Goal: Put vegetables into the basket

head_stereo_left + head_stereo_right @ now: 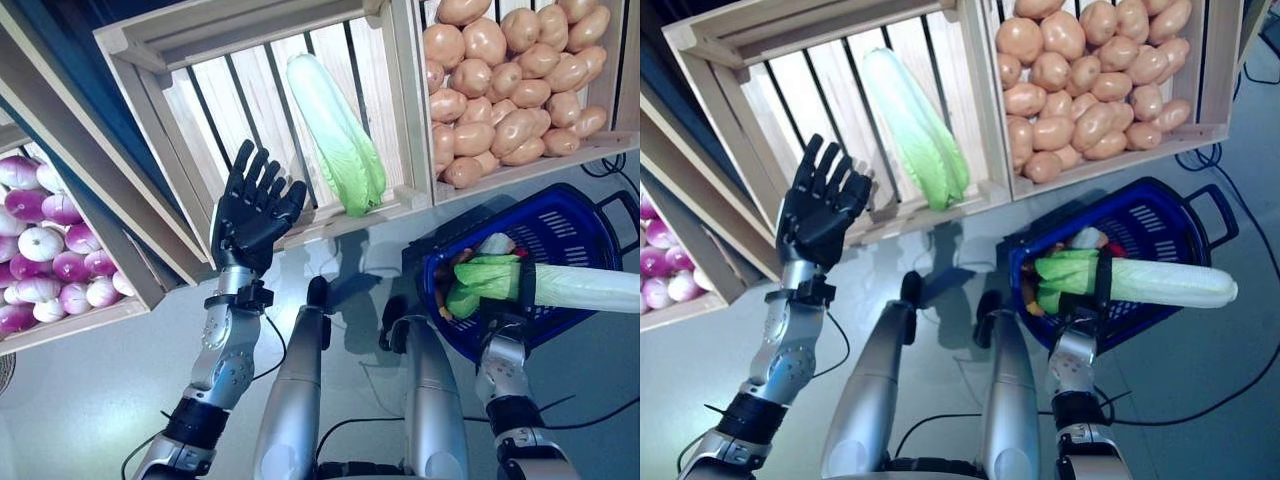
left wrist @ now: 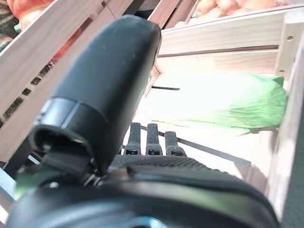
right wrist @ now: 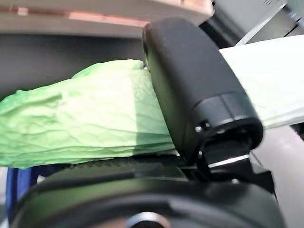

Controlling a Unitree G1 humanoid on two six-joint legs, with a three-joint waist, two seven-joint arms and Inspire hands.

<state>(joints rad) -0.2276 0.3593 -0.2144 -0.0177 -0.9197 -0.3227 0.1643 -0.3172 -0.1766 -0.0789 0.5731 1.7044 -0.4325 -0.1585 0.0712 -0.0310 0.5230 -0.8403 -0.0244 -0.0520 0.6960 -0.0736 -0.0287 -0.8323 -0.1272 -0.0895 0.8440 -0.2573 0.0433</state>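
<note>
Right hand (image 1: 1080,318): fingers and thumb curled round a napa cabbage (image 1: 1140,280), gripping it near its middle; the wrist view shows the thumb across the leaves.
Held cabbage: lies crosswise over the blue basket (image 1: 1160,235), green leafy end above the basket's inside, pale stem end sticking out past the rim on the robot's right.
Basket: stands on the grey floor (image 1: 1200,370) just below the potato crate; some items already lie inside, too hidden to name.
Left hand (image 1: 250,212): raised, fingers straight and spread, holding nothing, palm toward the slatted crate (image 1: 240,100), level with its front edge.
Second cabbage (image 1: 335,130): lies inside that crate, leafy end against the front rail, apart from the left fingers.
Neighbours: potatoes (image 1: 510,80) fill the crate to the right; purple onions (image 1: 45,255) fill the one to the left.
Open room: bare slats between the left hand and the second cabbage.
</note>
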